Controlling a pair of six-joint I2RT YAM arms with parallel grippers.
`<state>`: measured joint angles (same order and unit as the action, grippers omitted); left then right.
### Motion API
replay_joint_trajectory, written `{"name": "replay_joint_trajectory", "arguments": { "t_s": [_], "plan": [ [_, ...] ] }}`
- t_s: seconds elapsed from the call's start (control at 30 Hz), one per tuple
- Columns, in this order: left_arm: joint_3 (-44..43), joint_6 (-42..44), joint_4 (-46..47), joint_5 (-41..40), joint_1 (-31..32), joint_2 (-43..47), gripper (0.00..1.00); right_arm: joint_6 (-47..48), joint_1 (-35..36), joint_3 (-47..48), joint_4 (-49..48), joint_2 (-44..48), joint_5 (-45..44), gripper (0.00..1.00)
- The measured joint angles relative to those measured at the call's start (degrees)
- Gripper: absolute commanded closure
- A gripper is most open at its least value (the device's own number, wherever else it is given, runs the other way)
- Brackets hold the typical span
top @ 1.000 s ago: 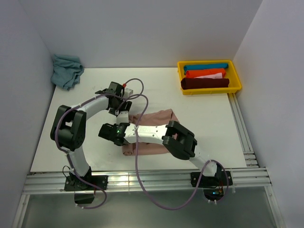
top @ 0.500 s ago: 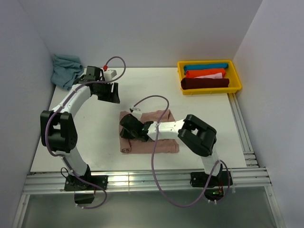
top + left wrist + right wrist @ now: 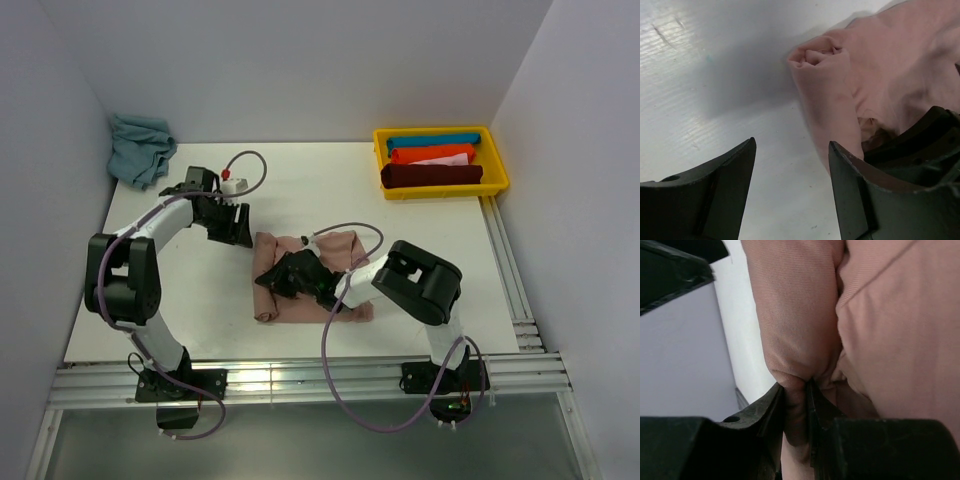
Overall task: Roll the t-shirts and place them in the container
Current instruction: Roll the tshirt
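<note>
A dusty pink t-shirt (image 3: 330, 262) lies folded in the middle of the table, its left edge rolled into a thick tube (image 3: 264, 285). My right gripper (image 3: 285, 280) lies low over that tube. In the right wrist view it (image 3: 796, 387) is shut on a fold of the pink t-shirt (image 3: 800, 315). My left gripper (image 3: 233, 228) hovers open just off the shirt's far-left corner. In the left wrist view it (image 3: 792, 145) has only bare table between its fingers, and the roll's end (image 3: 822, 65) lies just ahead to the right.
A yellow bin (image 3: 440, 193) at the back right holds rolled shirts, blue, orange, white and dark red (image 3: 430, 176). A crumpled blue-grey cloth (image 3: 140, 148) lies in the back left corner. White walls enclose three sides. Metal rails (image 3: 510, 270) run along the right and near edges.
The left arm swung out to the back left, then came back to the shirt's far-left corner. The right gripper moved along the roll and closed on a fold of it.
</note>
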<state>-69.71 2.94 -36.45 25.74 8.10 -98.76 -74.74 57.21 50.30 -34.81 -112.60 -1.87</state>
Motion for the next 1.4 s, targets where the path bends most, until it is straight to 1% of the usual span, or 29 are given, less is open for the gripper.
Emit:
{"name": "replay_joint_trajectory", "arguments": {
  "t_s": [0.13,0.33,0.5,0.6,0.63,0.7,0.73,0.83,1.1,1.27,1.4],
  "plan": [
    [1.5,0.0,2.0,0.0,1.1,-1.4,0.36,-2.5,0.0,-2.2,-3.5,0.0,-0.2,0.82],
    [2.5,-0.3,4.3,-0.3,4.0,-2.5,0.38,-5.0,0.1,-4.4,-4.7,1.1,-1.1,0.82],
    [2.5,-0.6,5.3,-2.7,7.4,-3.3,0.41,-6.7,0.3,-5.9,-4.5,2.4,-2.0,0.77],
    [2.3,-0.6,5.4,-4.6,8.7,-4.3,0.42,-7.1,0.4,-5.9,-3.2,2.9,-2.3,0.71],
    [2.2,-0.6,5.3,-5.1,9.1,-4.7,0.42,-7.1,0.4,-5.9,-2.6,3.1,-2.6,0.66],
    [1.7,-0.7,5.1,-6.4,9.8,-5.3,0.42,-7.1,0.5,-5.7,-1.2,3.7,-3.1,0.61],
    [1.6,-0.7,5.0,-6.9,10.1,-5.4,0.42,-7.1,0.6,-5.5,-0.3,3.9,-3.3,0.56],
    [0.9,-0.7,4.5,-8.9,11.1,-5.7,0.42,-6.2,1.0,-4.2,4.3,4.8,-4.6,0.51],
    [-0.8,-0.6,3.4,-12.0,12.6,-7.3,0.43,-1.2,4.6,6.0,24.4,7.2,-11.2,0.49],
    [-1.4,-0.6,2.7,-13.0,13.1,-7.4,0.43,1.0,7.3,11.7,36.0,7.5,-15.5,0.45],
    [-1.8,-0.6,2.3,-13.2,13.2,-7.7,0.43,2.4,9.3,15.7,44.5,7.5,-18.6,0.43]
  ]
}}
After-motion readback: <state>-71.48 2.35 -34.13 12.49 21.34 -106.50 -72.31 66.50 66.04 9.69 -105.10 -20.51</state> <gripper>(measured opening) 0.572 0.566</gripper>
